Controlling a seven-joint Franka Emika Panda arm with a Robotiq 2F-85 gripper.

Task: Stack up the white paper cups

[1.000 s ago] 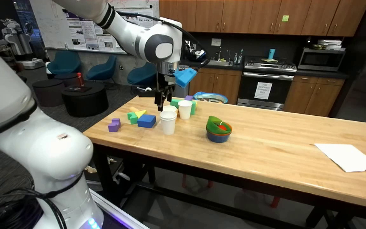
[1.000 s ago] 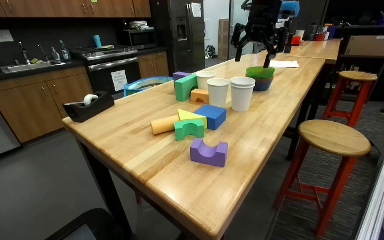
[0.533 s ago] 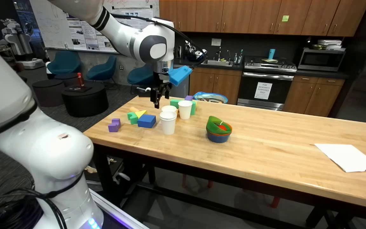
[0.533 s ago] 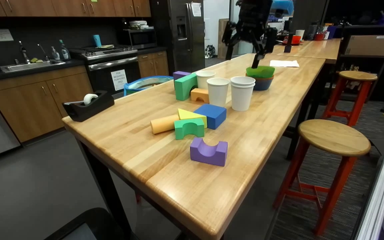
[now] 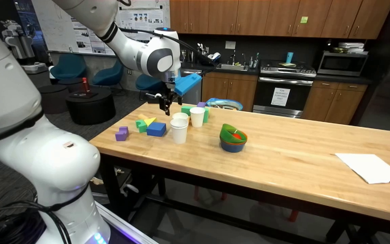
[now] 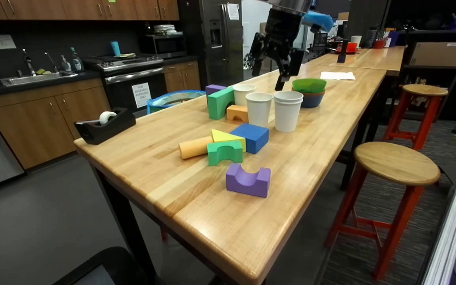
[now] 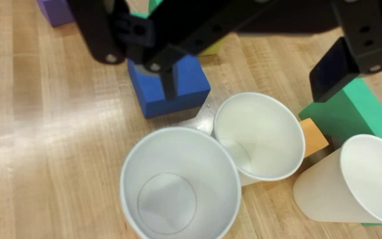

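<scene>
1. Slants the arm [image 5: 127,44] down from high above the pincer [image 6: 268,80], over the table [image 5: 293,149], with the wrist [image 5: 164,61] tipped to one side.
2. Has shifted leftward in the second exterior view since a second ago, tilting the pincer further over; has left unmoved the stacked bowls [image 5: 233,145], lower than and to the right of the pincer in both exterior views.
3. Keeps the pincer released, with both jaws spread wide and aimed down at a slant.
4. Has a nested pair of white paper cups [image 6: 287,114] upright below the pincer, in the wrist view on the side of one jaw.
5. Has also, upright below the pincer, a single white paper cup [image 6: 258,110] just beside the pair, in line with the gap between the jaws, and a further white paper cup [image 6: 243,95] on the side of the opposite jaw.
6. Overlaps, in the wrist view, the blue block [image 6: 251,138] with one jaw and the green arch block [image 6: 219,102] with the opposite one.
</scene>
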